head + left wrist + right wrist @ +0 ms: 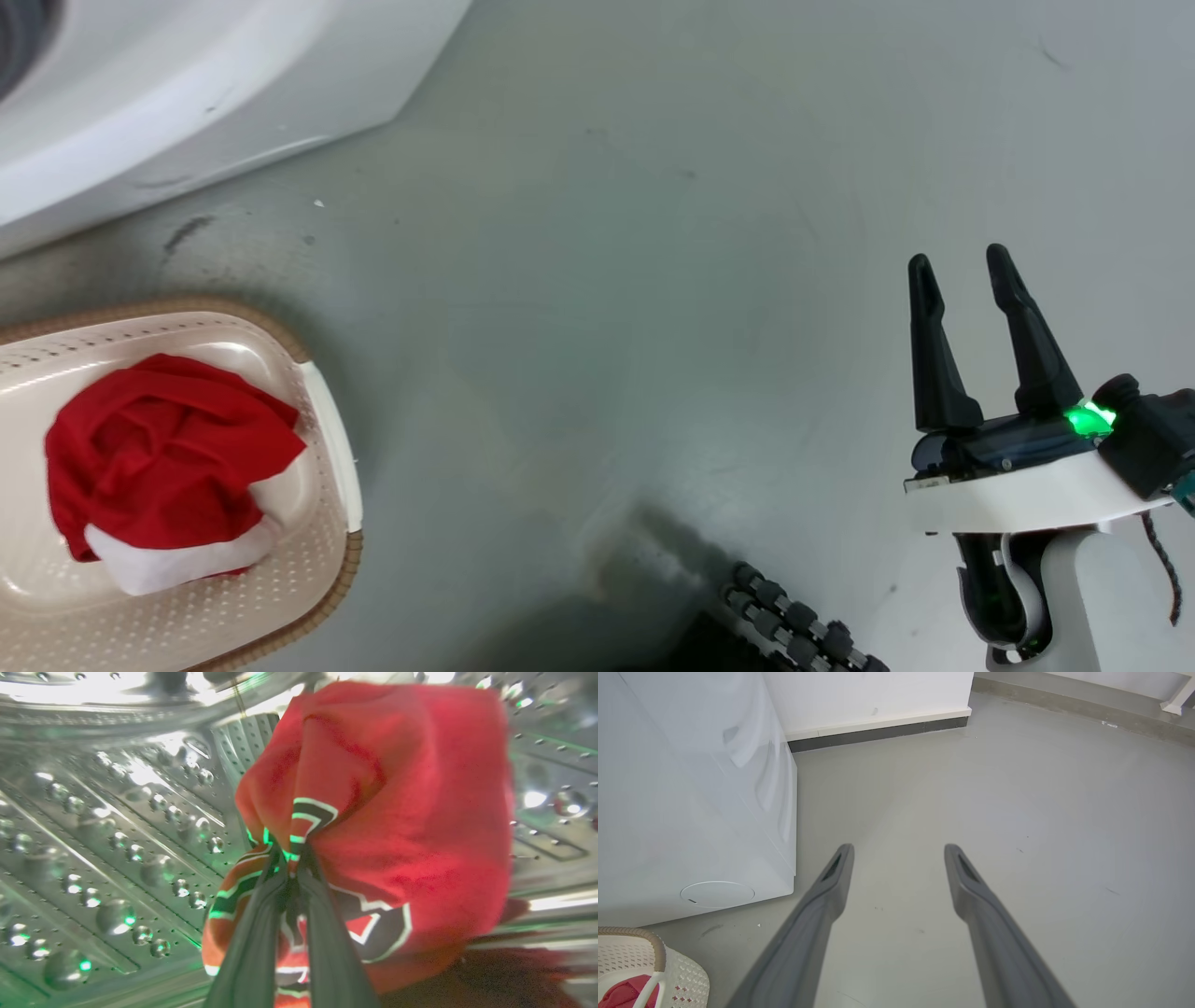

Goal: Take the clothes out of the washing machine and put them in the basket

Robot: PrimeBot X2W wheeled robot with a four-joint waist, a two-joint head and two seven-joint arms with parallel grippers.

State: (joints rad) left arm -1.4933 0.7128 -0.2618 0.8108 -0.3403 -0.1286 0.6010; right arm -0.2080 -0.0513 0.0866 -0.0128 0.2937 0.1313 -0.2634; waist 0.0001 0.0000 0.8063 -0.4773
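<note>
Inside the washing machine's perforated steel drum [107, 826], my left gripper [290, 851] is shut on a bunched fold of the red jersey [402, 812] with black-and-white trim. The jersey hangs in a lump around the fingertips. A second red garment with a white band [168, 471] lies in the cream basket [327, 523] at the lower left of the head view. The basket's corner [686, 975] also shows in the right wrist view. My right gripper [960, 266] hovers open over bare floor at the right, with nothing between its fingers [831, 877].
The washing machine's white body [187, 103] stands at the upper left, just beyond the basket; its side panel [691, 812] rises left of my right gripper. Grey floor [635, 280] stretches to the right. A white wall with dark skirting [878, 730] lies behind.
</note>
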